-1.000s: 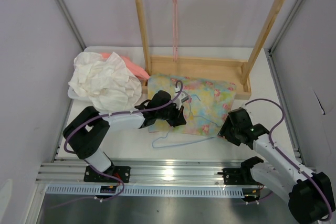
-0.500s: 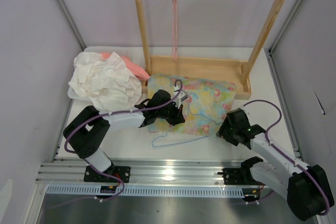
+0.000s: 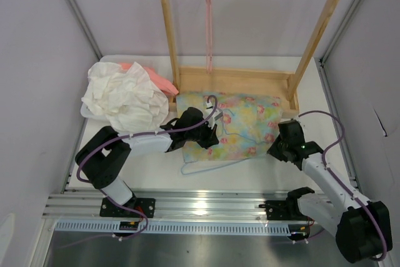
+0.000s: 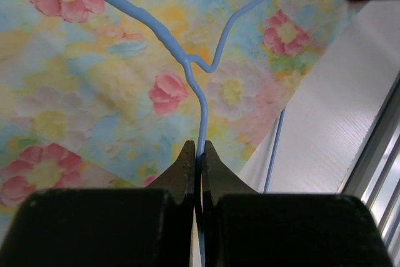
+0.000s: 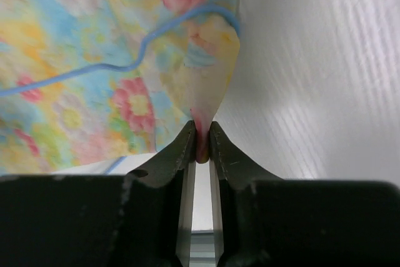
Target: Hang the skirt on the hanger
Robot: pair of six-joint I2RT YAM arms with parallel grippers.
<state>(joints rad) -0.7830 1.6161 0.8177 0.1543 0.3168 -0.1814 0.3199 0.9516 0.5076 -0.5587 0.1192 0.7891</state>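
My left gripper [image 4: 195, 149] is pinched shut on the thin wire of the blue hanger [image 4: 204, 101]. The hanger lies on the flowery skirt [image 3: 250, 120]. The skirt is spread on the table [image 3: 156, 161], just in front of the wooden rack [image 3: 250, 81]. My right gripper [image 5: 200, 132] is closed tight on the near right corner of the skirt, and the cloth there stands up in a little peak. A white cloth [image 3: 125, 99] sits in a heap on the far left.
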